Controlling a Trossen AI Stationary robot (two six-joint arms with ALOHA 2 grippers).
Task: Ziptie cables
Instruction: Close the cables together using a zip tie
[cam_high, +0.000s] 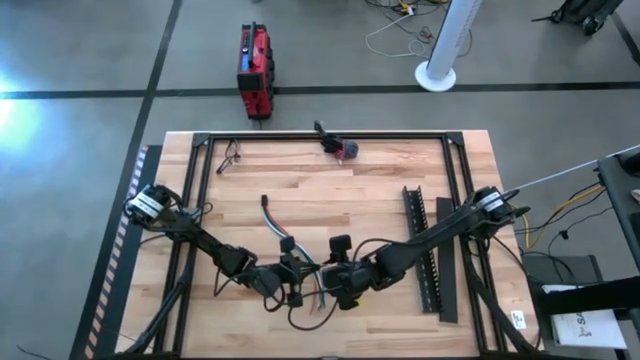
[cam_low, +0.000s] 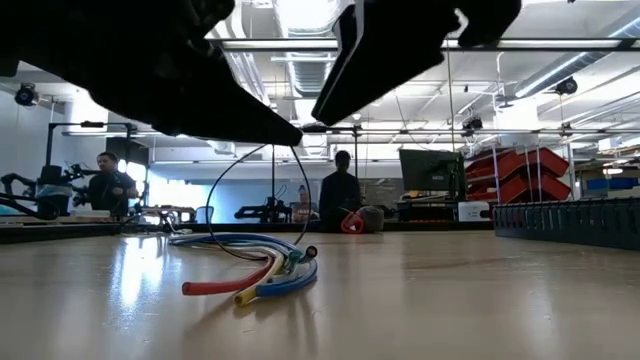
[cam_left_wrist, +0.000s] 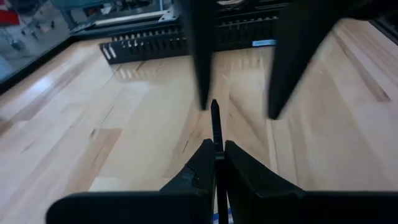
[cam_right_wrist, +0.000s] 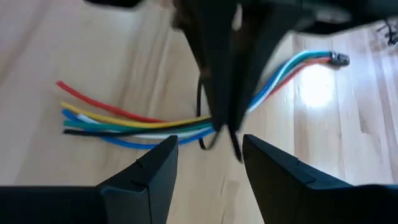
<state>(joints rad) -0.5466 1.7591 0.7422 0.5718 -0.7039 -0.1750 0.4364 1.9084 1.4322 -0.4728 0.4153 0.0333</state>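
The cables (cam_right_wrist: 134, 127) are a loose bundle of red, yellow, green, white, blue and black wires. They lie flat on the wood near the table's near edge, as the high view (cam_high: 300, 262) and low view (cam_low: 262, 270) show. A thin black zip tie (cam_low: 217, 195) arcs up from the bundle as a wide loop around it. My left gripper (cam_left_wrist: 216, 155) hovers just above the bundle and is shut on the zip tie. My right gripper (cam_right_wrist: 208, 148) is open and faces the left gripper from the right. Its two fingers stand on either side of the tie's tip (cam_left_wrist: 214, 107) and touch nothing. My left gripper pinches the zip tie's free tail (cam_left_wrist: 216, 144) between its two fingers. A short length of the strip with its pointed tip juts out past the fingertips toward the right gripper. The tail is held clear of the table. The loop (cam_right_wrist: 200, 102) hangs down from it around the cables.
A long black slotted duct (cam_high: 420, 250) lies on the table's right part. A black metal frame (cam_high: 300, 137) borders the work area. A small dark and red object (cam_high: 345, 149) and a small wire piece (cam_high: 231, 155) lie near the far edge. People (cam_low: 341, 195) are in the room behind.
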